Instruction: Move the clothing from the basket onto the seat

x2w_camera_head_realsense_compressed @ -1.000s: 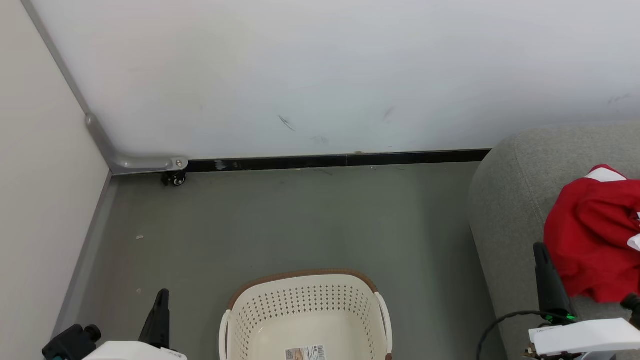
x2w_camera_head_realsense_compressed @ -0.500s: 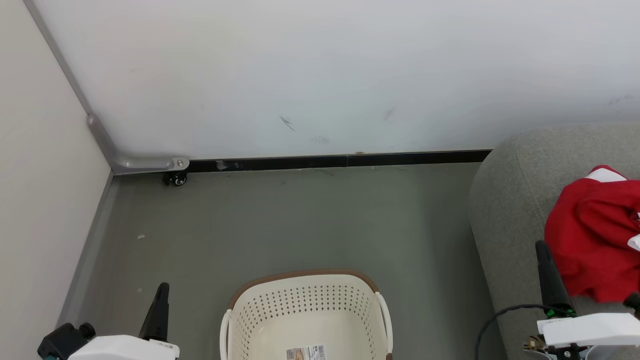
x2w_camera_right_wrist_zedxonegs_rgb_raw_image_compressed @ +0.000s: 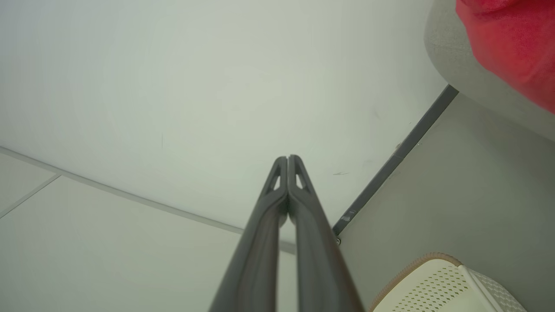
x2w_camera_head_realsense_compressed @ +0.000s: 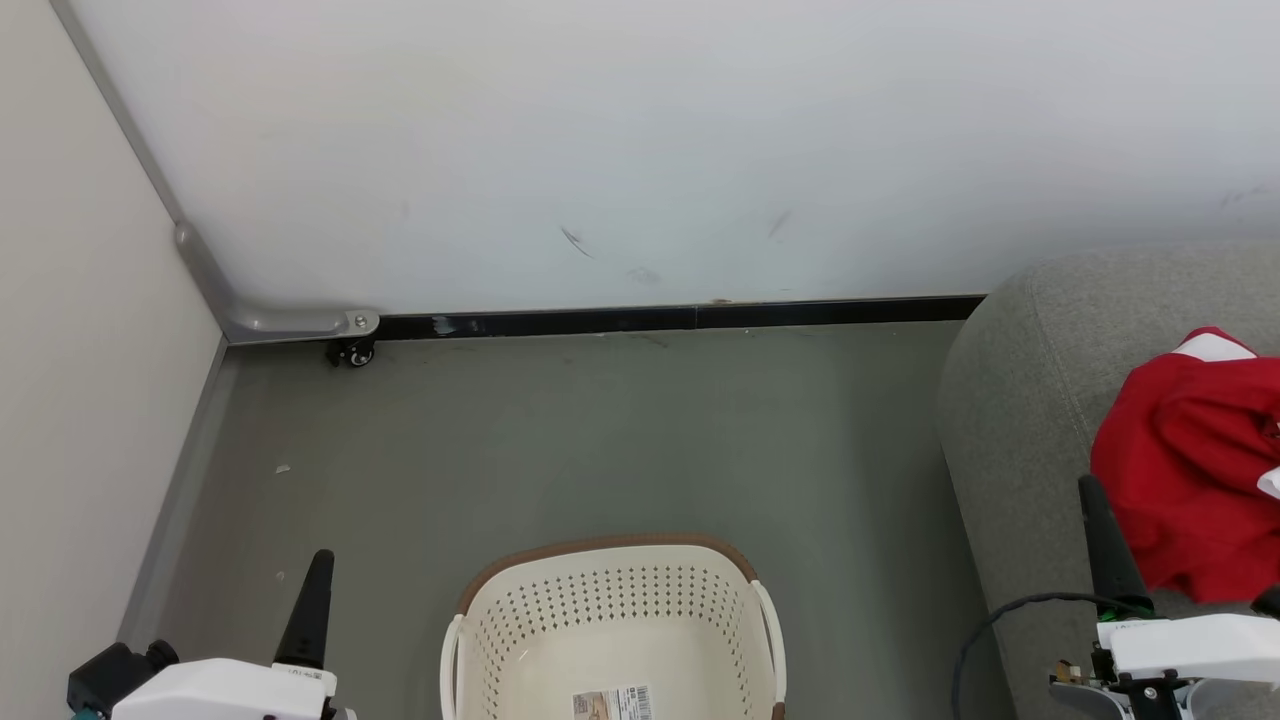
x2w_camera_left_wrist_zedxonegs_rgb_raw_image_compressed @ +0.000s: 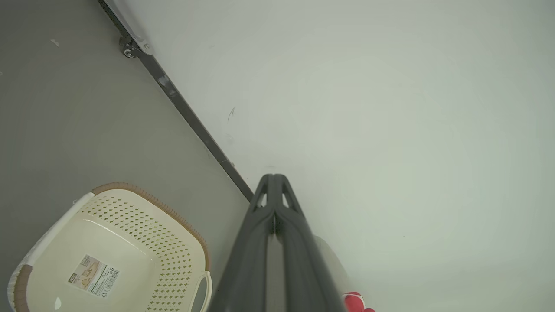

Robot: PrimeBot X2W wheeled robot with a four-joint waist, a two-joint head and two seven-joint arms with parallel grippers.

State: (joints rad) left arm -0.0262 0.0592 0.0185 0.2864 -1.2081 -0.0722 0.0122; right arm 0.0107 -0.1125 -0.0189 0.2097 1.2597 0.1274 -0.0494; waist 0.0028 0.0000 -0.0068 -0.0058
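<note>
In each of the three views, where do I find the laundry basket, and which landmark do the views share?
Head view: the basket sits at the bottom centre, cut by the lower edge.
Left wrist view: the basket is in the bottom left corner.
Right wrist view: the basket is in the bottom right corner.
Shared landmark: the black baseboard.

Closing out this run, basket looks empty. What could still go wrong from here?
1. The shut right end effector stands close beside the clothing in the head view; moving the arm could snag the cloth and drag it off the seat.
2. The black cable looped by the right wrist might catch the seat's rounded edge.
</note>
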